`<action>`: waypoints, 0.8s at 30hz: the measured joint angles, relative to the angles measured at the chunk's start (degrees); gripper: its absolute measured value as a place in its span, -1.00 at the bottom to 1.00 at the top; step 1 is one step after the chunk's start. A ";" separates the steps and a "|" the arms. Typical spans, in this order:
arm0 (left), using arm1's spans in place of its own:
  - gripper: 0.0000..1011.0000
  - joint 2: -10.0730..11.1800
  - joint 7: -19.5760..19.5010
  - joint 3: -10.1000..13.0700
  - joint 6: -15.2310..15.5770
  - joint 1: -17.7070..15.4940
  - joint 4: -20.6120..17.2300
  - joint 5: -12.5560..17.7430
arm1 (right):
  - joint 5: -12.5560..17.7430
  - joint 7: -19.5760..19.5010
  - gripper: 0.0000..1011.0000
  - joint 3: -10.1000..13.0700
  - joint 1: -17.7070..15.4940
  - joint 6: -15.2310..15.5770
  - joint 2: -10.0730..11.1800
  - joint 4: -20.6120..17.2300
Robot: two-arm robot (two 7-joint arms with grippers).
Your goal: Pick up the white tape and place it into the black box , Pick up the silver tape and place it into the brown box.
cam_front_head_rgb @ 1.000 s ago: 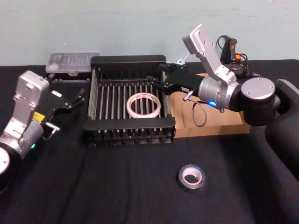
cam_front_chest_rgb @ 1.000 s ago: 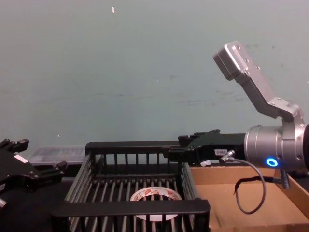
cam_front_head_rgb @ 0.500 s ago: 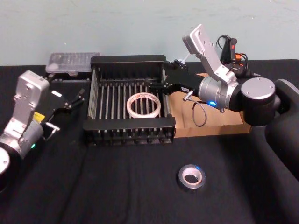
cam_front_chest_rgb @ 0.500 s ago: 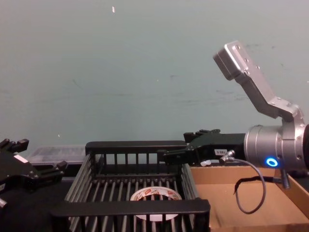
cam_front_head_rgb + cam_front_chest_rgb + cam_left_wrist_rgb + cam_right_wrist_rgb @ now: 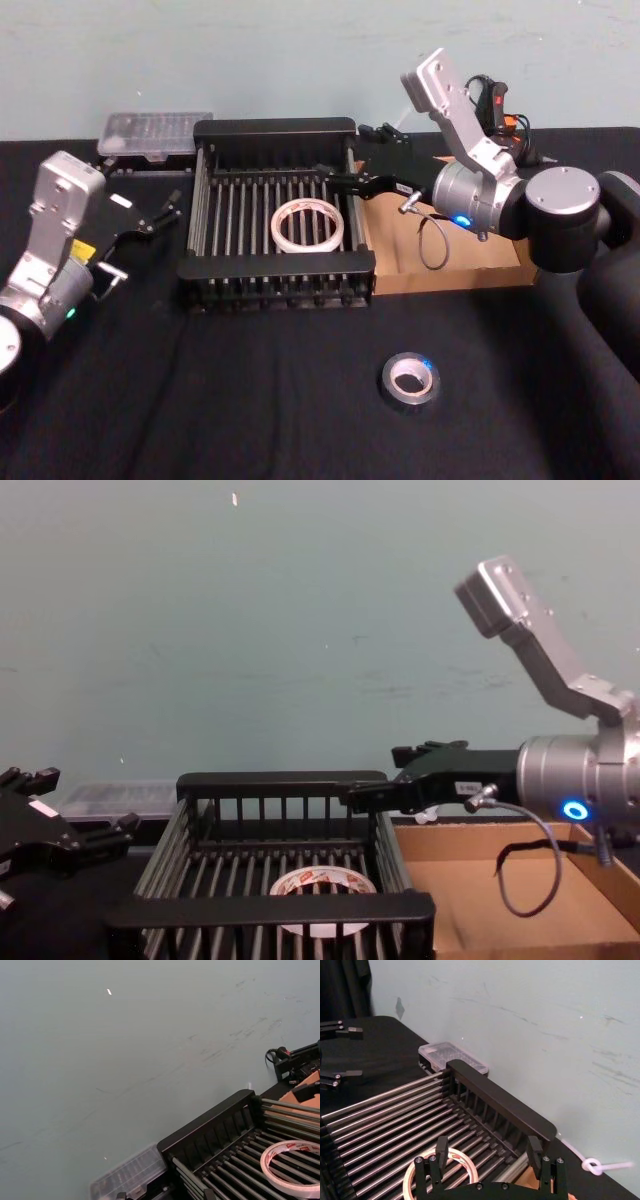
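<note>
Spread-fingered and holding nothing, the right gripper (image 5: 335,174) hung above the right rim of the large black slatted plastic crate (image 5: 272,130), its arm reaching in across the shallow tan cardboard box (image 5: 470,272). In the right wrist view the two fingers (image 5: 441,1146) stood well apart over the crate's bars. The flat white tape roll with red printing on its inner face (image 5: 308,224) lay flat on the crate's barred floor, towards the right side, so the first half of the job looked finished. The plain dark grey-silver duct-tape roll (image 5: 409,380) sat on the black table (image 5: 250,400) in front, well apart from both containers and from either gripper; no tape showed in the cardboard box. Picking up that roll and setting it into the cardboard box was what remained. The left gripper (image 5: 160,213) was parked beside the crate's left wall, fingers parted and empty.
</note>
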 joint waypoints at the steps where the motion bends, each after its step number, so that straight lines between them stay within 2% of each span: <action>1: 0.98 0.00 0.00 0.00 0.00 0.00 0.00 0.00 | 0.07 -0.10 0.98 0.17 -0.25 0.21 0.17 -0.47; 7: 0.98 0.00 0.00 0.00 0.00 0.00 0.00 0.00 | 1.01 -0.95 0.98 1.54 -3.29 2.50 2.30 -5.89; 8: 0.98 0.00 0.00 0.00 0.00 0.00 0.00 0.00 | 1.01 -0.95 0.98 1.54 -3.29 2.50 2.30 -5.89; 18: 0.98 0.00 0.00 0.00 0.00 0.00 0.00 0.00 | 4.01 -1.36 0.98 4.21 -10.96 7.08 8.44 -18.57; 20: 0.98 0.00 0.00 0.00 0.00 0.00 0.00 0.00 | 4.30 -1.39 0.98 4.45 -11.58 7.45 8.92 -19.47; 24: 0.98 0.00 0.00 0.00 0.00 0.00 0.00 0.00 | 6.10 -1.90 0.98 5.79 -15.43 9.48 11.69 -24.71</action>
